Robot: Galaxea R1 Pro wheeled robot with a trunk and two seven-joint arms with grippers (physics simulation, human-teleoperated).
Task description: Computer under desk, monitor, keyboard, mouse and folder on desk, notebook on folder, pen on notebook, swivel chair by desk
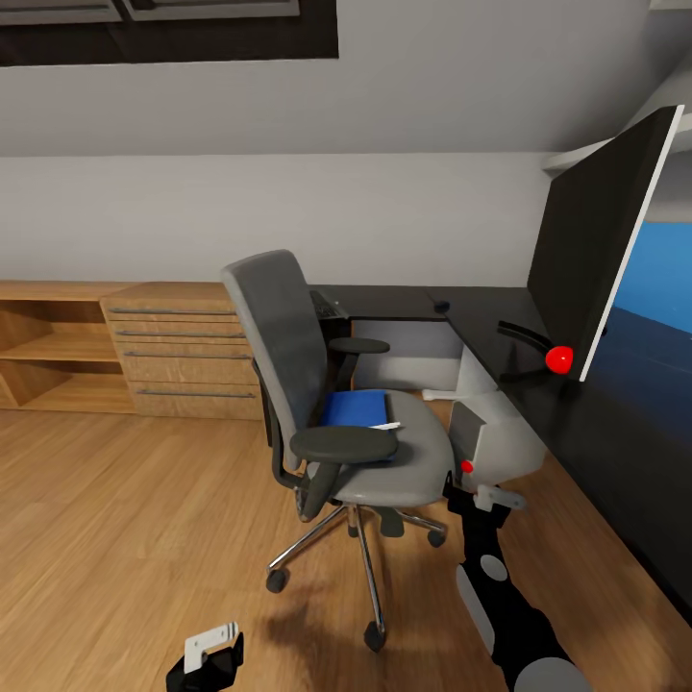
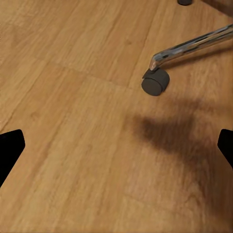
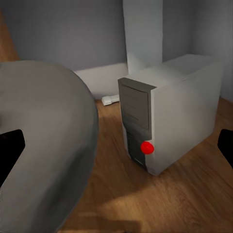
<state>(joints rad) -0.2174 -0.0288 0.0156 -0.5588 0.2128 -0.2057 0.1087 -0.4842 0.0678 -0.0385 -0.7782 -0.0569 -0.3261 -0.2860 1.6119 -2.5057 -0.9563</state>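
Wooden floor (image 3: pixel 194 194), computer (image 3: pixel 170 111) beyond jaws.

A light-wood drawer chest (image 1: pixel 183 351) stands against the white wall (image 1: pixel 288 207), joined to open wooden shelving (image 1: pixel 38 346), all on a wood-plank floor (image 1: pixel 125 509).

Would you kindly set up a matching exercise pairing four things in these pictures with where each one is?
Things:
1. folder
2. computer
3. monitor
4. swivel chair

Places:
A. standing on the wooden floor beside the desk
B. on the desk top
C. lying on the chair seat
D. on the floor by a white desk leg

Pairs: 1-C, 2-D, 3-B, 4-A
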